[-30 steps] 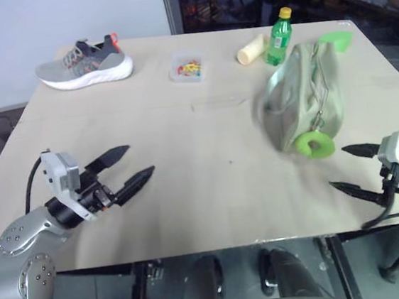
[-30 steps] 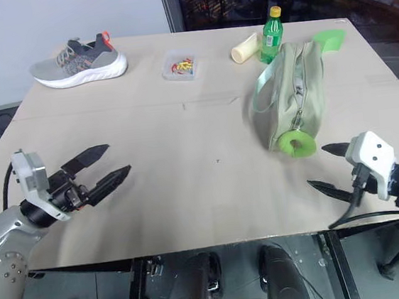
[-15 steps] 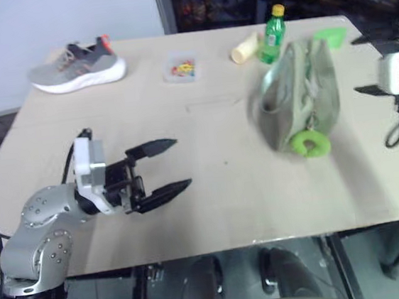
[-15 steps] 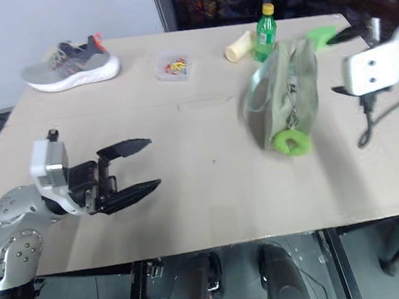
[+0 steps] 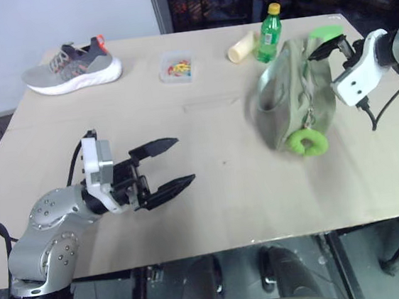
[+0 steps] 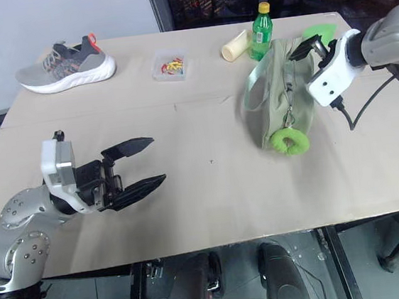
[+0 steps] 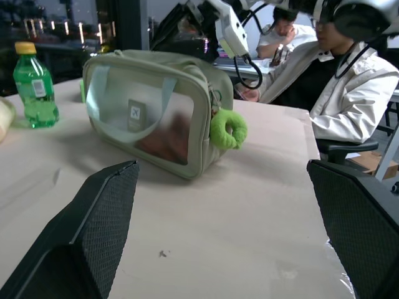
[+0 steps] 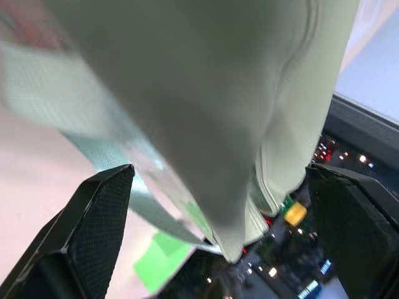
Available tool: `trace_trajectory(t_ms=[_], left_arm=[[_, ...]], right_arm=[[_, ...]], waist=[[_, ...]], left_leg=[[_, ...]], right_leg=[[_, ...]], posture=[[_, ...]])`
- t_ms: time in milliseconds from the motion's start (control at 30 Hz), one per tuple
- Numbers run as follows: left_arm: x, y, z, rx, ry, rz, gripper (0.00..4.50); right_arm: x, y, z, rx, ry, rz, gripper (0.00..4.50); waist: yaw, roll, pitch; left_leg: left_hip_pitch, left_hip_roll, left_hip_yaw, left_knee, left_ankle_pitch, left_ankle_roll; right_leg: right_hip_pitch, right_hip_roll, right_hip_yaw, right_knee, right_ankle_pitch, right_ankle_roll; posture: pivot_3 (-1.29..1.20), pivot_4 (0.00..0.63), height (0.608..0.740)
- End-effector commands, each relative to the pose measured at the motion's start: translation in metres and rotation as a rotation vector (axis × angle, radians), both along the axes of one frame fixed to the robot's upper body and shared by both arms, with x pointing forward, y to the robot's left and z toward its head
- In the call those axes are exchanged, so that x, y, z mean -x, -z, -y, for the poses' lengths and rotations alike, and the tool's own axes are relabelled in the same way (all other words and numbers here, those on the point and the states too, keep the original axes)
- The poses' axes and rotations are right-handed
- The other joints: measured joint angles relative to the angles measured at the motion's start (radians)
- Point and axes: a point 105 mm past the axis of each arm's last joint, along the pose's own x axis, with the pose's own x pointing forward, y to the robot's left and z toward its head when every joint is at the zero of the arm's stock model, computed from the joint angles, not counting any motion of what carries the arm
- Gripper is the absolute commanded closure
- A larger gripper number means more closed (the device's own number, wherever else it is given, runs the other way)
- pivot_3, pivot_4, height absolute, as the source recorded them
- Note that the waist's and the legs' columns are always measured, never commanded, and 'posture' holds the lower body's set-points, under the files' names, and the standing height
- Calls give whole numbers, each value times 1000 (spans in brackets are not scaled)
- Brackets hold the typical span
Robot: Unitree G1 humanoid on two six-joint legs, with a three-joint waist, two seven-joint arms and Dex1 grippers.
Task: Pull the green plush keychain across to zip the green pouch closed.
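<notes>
- Since 1 second back: right gripper (image 6: 301,47) has swung up from the table's near right edge to the far end of the green pouch (image 6: 280,98); left gripper (image 5: 166,167) has shifted inward toward table centre.
- Grey sneaker (image 5: 69,63) sits at far left of the table (image 5: 219,197).
- Left gripper hovers over the near-left part of the table, 2 black fingers spread wide, nothing between them, pointing toward the pouch and well apart from it.
- Small clear box (image 5: 174,66) of coloured bits lies at far centre.
- Pale cylinder (image 5: 240,47) lies beside the green bottle (image 5: 267,25) with yellow cap, both just behind the pouch.
- Green pouch stands right of centre, clear window and strap facing left; reddish contents show through in the left wrist view.
- Green plush keychain (image 5: 307,142) hangs at the pouch's near end, just clear of the table.
- Right gripper is at the pouch's far top end, fingers parted on either side of the fabric in its wrist view; a firm grip cannot be told.
- Bright green block (image 5: 324,33) lies behind the right gripper.
</notes>
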Motion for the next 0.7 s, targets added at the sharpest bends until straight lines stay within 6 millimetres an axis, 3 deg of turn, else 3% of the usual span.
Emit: trace_trajectory(t_ms=[33,200,233,300,400,500,600,700], left_arm=[[6,-9,3,-4,-3,60,0],[6,-8,3,-6,-11,63,0],[6,-9,3,-5,-14,66,0],[6,-9,3,-5,-17,70,0],[5,-9,3,-3,-21,71,0],[4,-8,2,2,-30,73,0],[2,-7,3,3,-37,74,0],[1,-7,2,9,-53,79,0]], right_arm=[[-1,-16,-1,-6,-15,61,806],[-4,-13,-1,7,-16,61,806],[-4,-12,-2,9,-18,57,1214],[-5,-12,-3,12,-21,52,1625],[-6,-12,-6,0,-24,47,3070],[-7,-15,-20,-150,-40,25,4438],[-6,-12,-23,-210,-6,-48,4475],[-8,-22,-30,-390,114,-143,4475]], waist=[[0,0,0],[-1,0,0],[-1,0,0],[-2,0,0],[-2,0,0],[-7,0,0],[-15,0,0],[-15,0,0]], left_leg=[[0,0,0,0,0,0],[3,0,0,1,0,0],[3,0,0,1,0,0],[4,0,0,1,0,0],[4,0,0,1,0,0],[5,0,0,1,0,0],[8,0,1,1,0,0],[8,0,0,0,0,1]], right_leg=[[0,0,0,0,0,0],[0,0,3,3,0,0],[0,0,3,4,0,0],[0,0,4,4,0,0],[0,0,5,5,1,-2],[0,0,5,5,1,-2],[3,0,6,5,2,-2],[3,0,6,5,2,-2]], posture=[[0,150,740],[0,150,740],[0,150,740],[0,150,740],[0,150,740],[0,150,740],[0,150,740],[0,150,740]])
